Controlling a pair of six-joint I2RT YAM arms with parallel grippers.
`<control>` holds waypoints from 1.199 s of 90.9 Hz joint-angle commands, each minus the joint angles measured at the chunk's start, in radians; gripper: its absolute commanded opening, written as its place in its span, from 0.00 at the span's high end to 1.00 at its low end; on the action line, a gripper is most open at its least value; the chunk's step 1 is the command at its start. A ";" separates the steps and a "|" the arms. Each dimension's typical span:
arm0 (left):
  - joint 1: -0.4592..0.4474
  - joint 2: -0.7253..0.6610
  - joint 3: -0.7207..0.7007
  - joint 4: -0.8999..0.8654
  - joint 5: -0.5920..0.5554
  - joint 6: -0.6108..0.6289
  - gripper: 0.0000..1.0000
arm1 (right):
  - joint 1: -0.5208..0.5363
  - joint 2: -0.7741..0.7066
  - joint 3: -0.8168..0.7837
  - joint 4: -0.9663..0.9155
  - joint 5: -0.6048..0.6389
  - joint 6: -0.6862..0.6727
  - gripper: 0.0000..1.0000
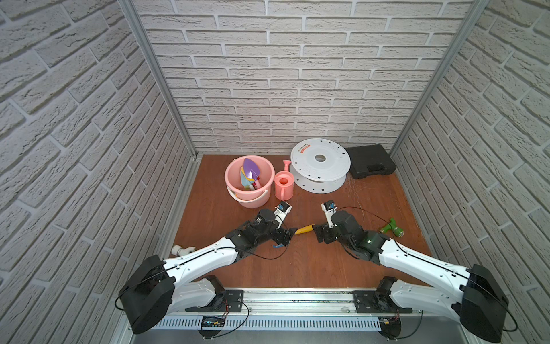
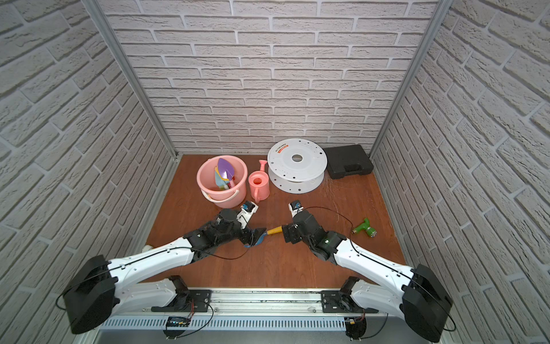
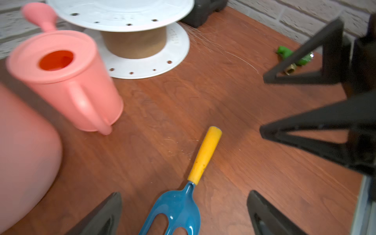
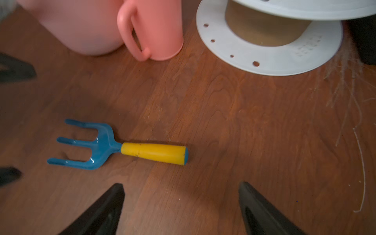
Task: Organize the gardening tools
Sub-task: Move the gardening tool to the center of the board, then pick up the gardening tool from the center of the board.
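Now the blue fork (image 4: 152, 152) lies flat on the worktop (image 4: 244, 122), tines within the released, empty left end effector (image 3: 185, 194); the right end effector (image 4: 181, 185), likewise released, hovers just beside its yellow handle.

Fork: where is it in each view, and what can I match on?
In a top view: fork, yellow handle showing below picture centre, head mostly hidden.
In a top view: fork, same spot, blue head partly showing too.
Left wrist: fork head between the fingers of the left gripper, handle pointing away.
Right wrist: fork crosswise ahead of the right gripper.
Landmark: watering can, beyond the fork everywhere.
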 commanded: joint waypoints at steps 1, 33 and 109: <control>0.016 -0.108 -0.026 0.024 -0.093 -0.105 0.02 | 0.019 0.149 0.113 -0.054 -0.100 -0.096 0.16; 0.019 -0.286 -0.086 0.015 -0.093 -0.150 0.02 | 0.031 0.439 0.281 -0.073 -0.254 -0.237 0.09; 0.033 -0.292 -0.098 0.002 -0.162 -0.198 0.02 | 0.132 0.504 0.249 -0.098 -0.196 -0.230 0.49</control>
